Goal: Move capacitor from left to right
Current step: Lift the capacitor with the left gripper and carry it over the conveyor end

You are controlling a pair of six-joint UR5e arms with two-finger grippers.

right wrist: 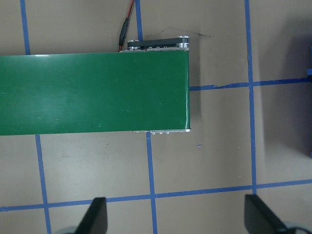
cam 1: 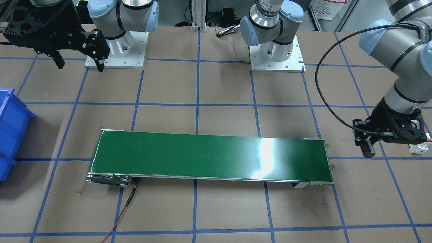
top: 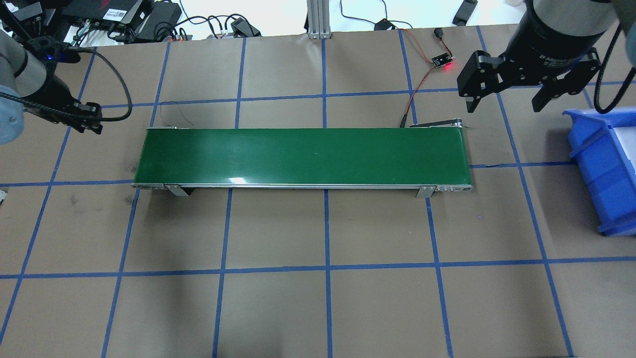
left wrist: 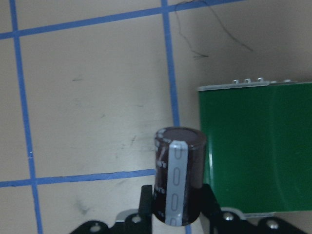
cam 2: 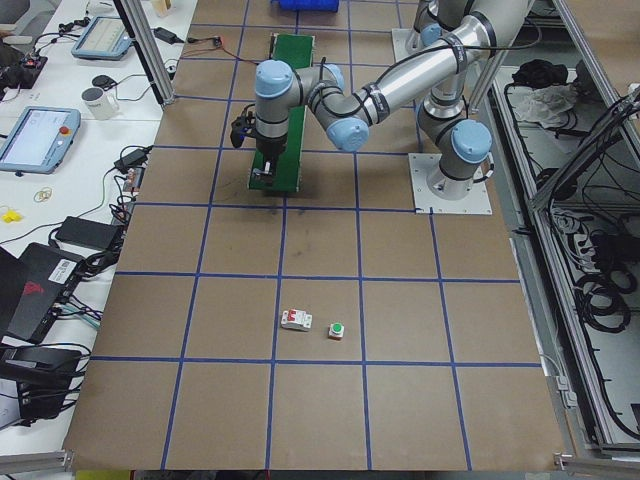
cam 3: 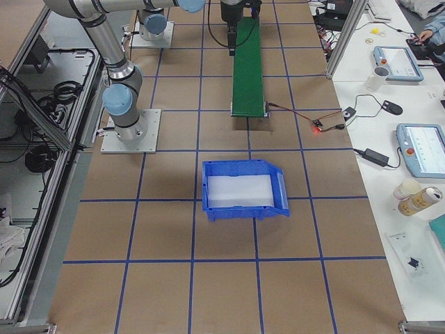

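The left jaws were clamped on the capacitor [left wrist: 179, 181], one on either side of its dark brown body, with its pale grey stripe turned toward the wrist camera. The capacitor hung over the brown tabletop [top: 278, 228] just off the left end of the green conveyor belt [top: 303, 155]; it was well clear of the surface. The right jaws were spread wide and held nothing, poised above the tabletop past the belt's right end, near the far corner of the blue bin [top: 603, 164]. A red wire [top: 416, 89] ran from the belt's far right corner to a small board [top: 443, 62] showing a red light. Farther left, well apart from the belt and the arm, a white breaker [cam 2: 295, 319] and a green-capped push-button [cam 2: 337, 331] sat near each other on the tabletop.
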